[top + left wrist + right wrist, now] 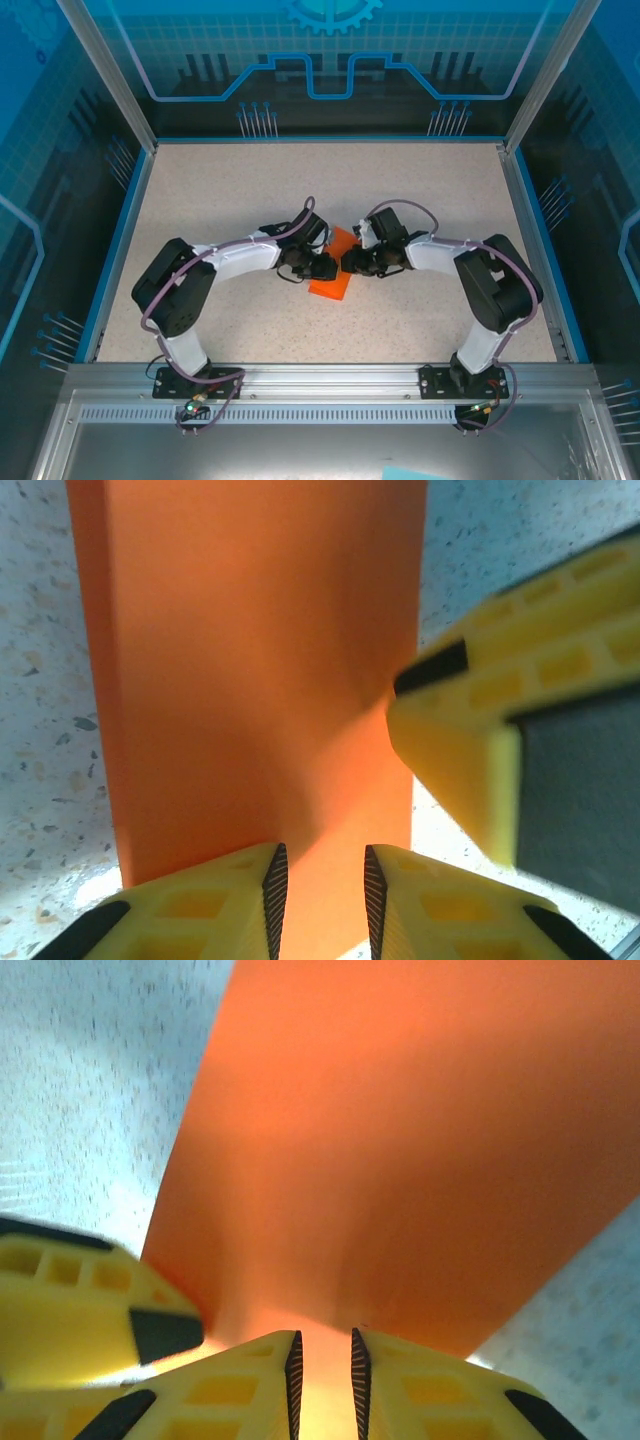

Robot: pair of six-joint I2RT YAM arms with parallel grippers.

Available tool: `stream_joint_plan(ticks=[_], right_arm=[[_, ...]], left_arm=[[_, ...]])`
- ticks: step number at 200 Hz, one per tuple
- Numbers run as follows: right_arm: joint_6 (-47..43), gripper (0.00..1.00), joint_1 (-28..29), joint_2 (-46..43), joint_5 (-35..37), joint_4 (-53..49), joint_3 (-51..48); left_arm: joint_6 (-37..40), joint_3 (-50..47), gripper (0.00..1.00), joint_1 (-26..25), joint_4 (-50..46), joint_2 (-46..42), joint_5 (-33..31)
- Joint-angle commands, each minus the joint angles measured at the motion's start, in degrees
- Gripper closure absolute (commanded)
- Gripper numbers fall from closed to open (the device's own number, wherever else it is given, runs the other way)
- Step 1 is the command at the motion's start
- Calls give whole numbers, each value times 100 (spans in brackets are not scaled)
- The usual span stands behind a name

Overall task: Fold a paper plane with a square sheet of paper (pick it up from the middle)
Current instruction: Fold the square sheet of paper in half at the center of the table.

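The orange paper lies folded into a narrow strip at the middle of the table, its long edges straight. My left gripper and right gripper meet tip to tip over it. In the left wrist view the orange paper runs up from my left gripper, whose jaws stand a little apart with paper showing between them; a finger of the right gripper presses in from the right. In the right wrist view my right gripper stands part open over the paper, with the left gripper's finger beside it.
A speckled beige table spreads all round the paper. A blue rim and glass walls fence it on the left, right and far sides. A metal rail carries both arm bases at the near edge.
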Motion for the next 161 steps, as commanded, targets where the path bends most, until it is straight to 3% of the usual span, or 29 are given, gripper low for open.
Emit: stream_joint_plan(ticks=[1, 94, 135, 161], right_arm=[[217, 77, 198, -139, -92, 52, -231], [97, 78, 457, 104, 191, -105, -393], [80, 78, 489, 155, 127, 61, -553], [120, 78, 486, 132, 63, 224, -629]], left_arm=[[10, -38, 70, 68, 50, 94, 173], [-143, -41, 50, 108, -960, -409, -352], [-698, -640, 53, 111, -159, -607, 192], [-769, -636, 57, 98, -235, -496, -97]])
